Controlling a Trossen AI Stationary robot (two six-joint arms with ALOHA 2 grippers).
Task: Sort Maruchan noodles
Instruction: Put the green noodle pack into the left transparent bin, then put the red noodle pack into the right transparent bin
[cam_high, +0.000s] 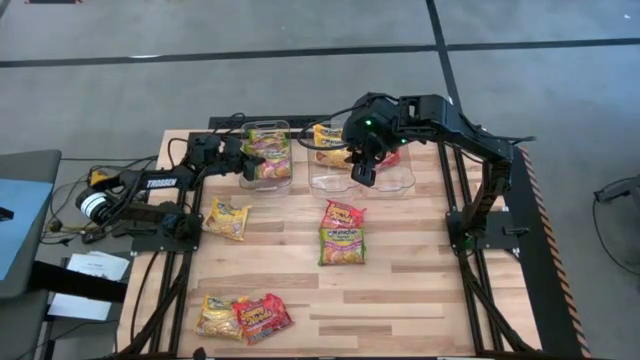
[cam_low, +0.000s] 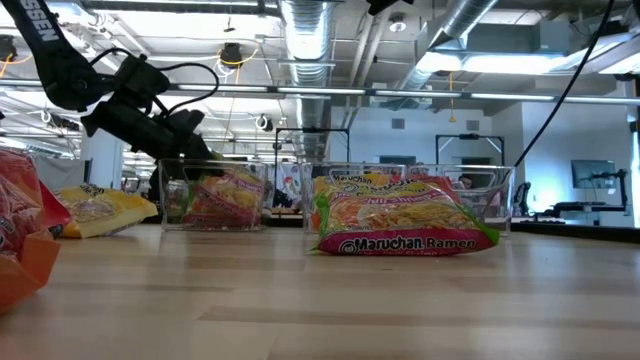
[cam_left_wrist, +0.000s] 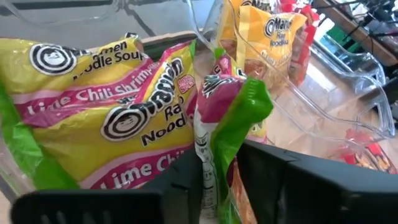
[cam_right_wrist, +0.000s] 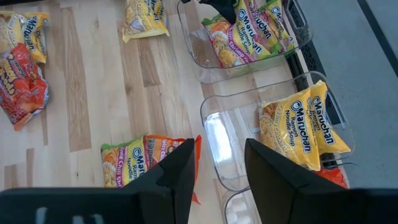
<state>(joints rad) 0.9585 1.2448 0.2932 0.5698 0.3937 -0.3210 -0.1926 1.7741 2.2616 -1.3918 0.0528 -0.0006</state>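
Note:
The Maruchan noodles lie in several places. Green lime-chili packets (cam_left_wrist: 93, 118) fill the left clear bin (cam_high: 283, 180), and two yellow packets lie in the right clear bin (cam_high: 395, 185). My left gripper (cam_left_wrist: 221, 180) reaches into the left bin from the table's left. Its fingers stand a little apart, with the crimped end of a green packet (cam_left_wrist: 214, 143) between them. That packet leans on the other green packets. My right gripper (cam_right_wrist: 221, 168) hangs open above the right bin, with nothing between its fingers. My left gripper has the green packet's crimped end (cam_left_wrist: 211, 165) standing upright between its two fingers, which come in nearly level from the table's left. I cannot tell whether either finger touches it. The packet rests against the other packets in the bin.
Loose packets lie on the wooden table: a yellow one (cam_high: 228, 218) near the left arm, an orange and a green one (cam_high: 343, 232) in the middle, and a yellow and a red one (cam_high: 243, 318) at the near left. A third clear bin's rim (cam_right_wrist: 239, 205) shows beside the right bin.

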